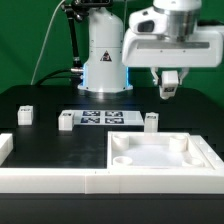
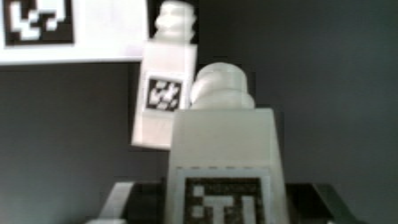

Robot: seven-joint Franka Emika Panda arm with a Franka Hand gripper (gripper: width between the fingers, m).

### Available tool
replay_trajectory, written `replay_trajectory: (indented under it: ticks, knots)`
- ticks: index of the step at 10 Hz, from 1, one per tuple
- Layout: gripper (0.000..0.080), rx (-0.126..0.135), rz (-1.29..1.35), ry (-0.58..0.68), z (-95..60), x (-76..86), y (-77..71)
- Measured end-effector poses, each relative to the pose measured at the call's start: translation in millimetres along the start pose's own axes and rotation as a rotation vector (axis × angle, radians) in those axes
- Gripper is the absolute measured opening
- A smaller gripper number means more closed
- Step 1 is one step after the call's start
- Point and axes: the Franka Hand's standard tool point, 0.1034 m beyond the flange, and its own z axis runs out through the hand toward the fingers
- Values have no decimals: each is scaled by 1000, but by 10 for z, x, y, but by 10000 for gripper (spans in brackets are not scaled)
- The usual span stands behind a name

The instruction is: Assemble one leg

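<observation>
My gripper (image 1: 169, 78) hangs high over the table at the exterior view's right, shut on a leg (image 1: 170, 89), a small white block with a tag. In the wrist view the held leg (image 2: 222, 140) lies between my dark fingers (image 2: 125, 196), its rounded peg pointing away and its tag near the jaws. Another leg (image 2: 166, 85) lies on the black table below, beside the marker board (image 2: 71, 30); it appears to be the leg (image 1: 151, 121) just right of that board. Two more legs (image 1: 25, 114) (image 1: 66, 121) lie on the left.
The marker board (image 1: 100, 118) lies in the middle of the table. A large white square plate (image 1: 150, 155) with corner sockets sits at front right. White border rails (image 1: 50, 180) run along the front and sides. The robot base (image 1: 105, 60) stands behind.
</observation>
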Motion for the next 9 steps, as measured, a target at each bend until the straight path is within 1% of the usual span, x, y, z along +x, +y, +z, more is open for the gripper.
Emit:
replay_trajectory:
  ticks: [1, 2, 3, 4, 5, 6, 7, 8, 9]
  knots:
    - [287, 10, -5, 89, -101, 135, 19]
    - [287, 26, -5, 214, -210, 177, 15]
    - [287, 31, 0, 302, -167, 123, 5]
    - [287, 40, 1, 371, -139, 110, -18]
    - [287, 53, -5, 432, -151, 101, -39]
    - [287, 58, -30, 488, -214, 89, 25]
    - [287, 37, -84, 495, -249, 163, 120]
    - [287, 25, -125, 510, -330, 326, 169]
    - [287, 18, -148, 531, -416, 451, 197]
